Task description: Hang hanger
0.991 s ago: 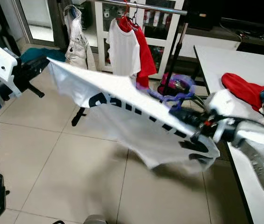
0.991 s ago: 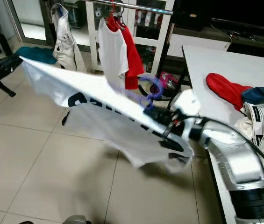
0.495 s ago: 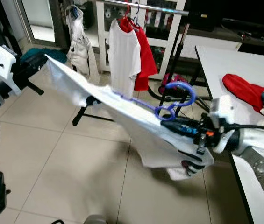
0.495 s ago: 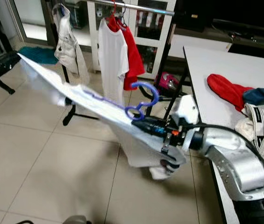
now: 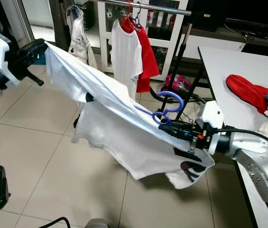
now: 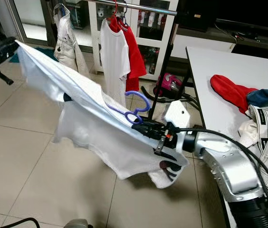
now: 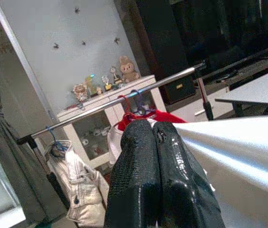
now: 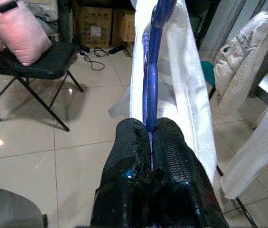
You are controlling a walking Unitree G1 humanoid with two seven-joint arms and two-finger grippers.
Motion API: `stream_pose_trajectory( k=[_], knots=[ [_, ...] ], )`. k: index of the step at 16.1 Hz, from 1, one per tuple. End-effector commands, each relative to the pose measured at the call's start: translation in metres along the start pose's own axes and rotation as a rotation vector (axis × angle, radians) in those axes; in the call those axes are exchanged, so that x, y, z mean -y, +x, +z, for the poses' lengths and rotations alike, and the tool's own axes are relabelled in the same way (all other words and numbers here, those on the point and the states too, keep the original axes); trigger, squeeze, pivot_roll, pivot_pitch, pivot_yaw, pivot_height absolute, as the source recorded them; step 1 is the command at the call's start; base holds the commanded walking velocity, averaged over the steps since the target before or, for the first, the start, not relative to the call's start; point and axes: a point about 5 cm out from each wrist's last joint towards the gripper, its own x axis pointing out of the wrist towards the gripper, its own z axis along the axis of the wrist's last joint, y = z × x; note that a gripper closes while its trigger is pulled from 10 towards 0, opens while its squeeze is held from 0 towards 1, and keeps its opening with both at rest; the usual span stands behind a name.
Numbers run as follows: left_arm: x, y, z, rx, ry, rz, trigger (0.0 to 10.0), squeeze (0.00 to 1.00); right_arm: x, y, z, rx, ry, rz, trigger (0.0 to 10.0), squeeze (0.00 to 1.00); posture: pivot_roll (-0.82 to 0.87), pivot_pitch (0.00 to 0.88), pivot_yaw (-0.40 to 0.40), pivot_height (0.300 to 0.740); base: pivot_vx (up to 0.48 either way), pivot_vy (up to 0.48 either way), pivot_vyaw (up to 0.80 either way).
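While the left end effector (image 5: 38,47) pinches one corner of the white shirt (image 5: 110,123) up high, the right end effector (image 6: 145,129) is clamped on the blue hanger (image 6: 133,110) inside it, stretched above the floor before the clothes rail (image 5: 143,5).

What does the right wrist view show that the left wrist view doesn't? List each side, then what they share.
Right wrist view: the right hand shut on the blue hanger, and a folding chair bearing a pink cushion.
Left wrist view: the left hand pinching fabric, the clothes rail, a red shirt hanging on it, and figurines on a cabinet.
Shared: the white shirt and a hanging white jacket.
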Motion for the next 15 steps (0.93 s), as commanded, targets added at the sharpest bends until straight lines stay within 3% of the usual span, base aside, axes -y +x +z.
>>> stream_pose_trajectory(
  k=[1, 5, 8, 12, 15],
  knots=[
    [-0.01, 0.004, 0.016, 0.052, 0.011, 0.022, 0.0, 0.0, -0.001, 0.003, -0.001, -0.02, -0.017, -0.002, 10.0, 0.0, 0.12, 0.0, -0.02, 0.74, 0.0, 0.0, 0.0],
    [-0.003, 0.008, 0.01, 0.016, 0.002, -0.033, 0.0, 0.0, -0.008, 0.014, 0.022, 0.193, 0.05, -0.016, 10.0, 0.0, 0.12, 0.0, -0.003, 0.74, 0.0, 0.0, 0.0],
    [0.0, 0.01, 0.011, 0.038, -0.026, -0.051, 0.0, 0.0, 0.002, 0.018, 0.018, 0.146, 0.029, -0.133, 10.0, 0.0, 0.12, 0.0, 0.004, 0.74, 0.0, 0.0, 0.0],
    [-0.007, 0.012, 0.022, 0.092, -0.052, -0.027, 0.0, 0.0, 0.0, 0.023, 0.009, 0.057, -0.043, -0.13, 10.0, 0.0, 0.12, 0.0, 0.002, 0.74, 0.0, 0.0, 0.0],
    [-0.009, 0.01, 0.024, 0.093, -0.056, -0.027, 0.0, 0.0, 0.006, 0.026, 0.018, 0.126, -0.014, -0.189, 10.0, 0.0, 0.12, 0.0, 0.0, 0.74, 0.0, 0.0, 0.0]
  ],
)
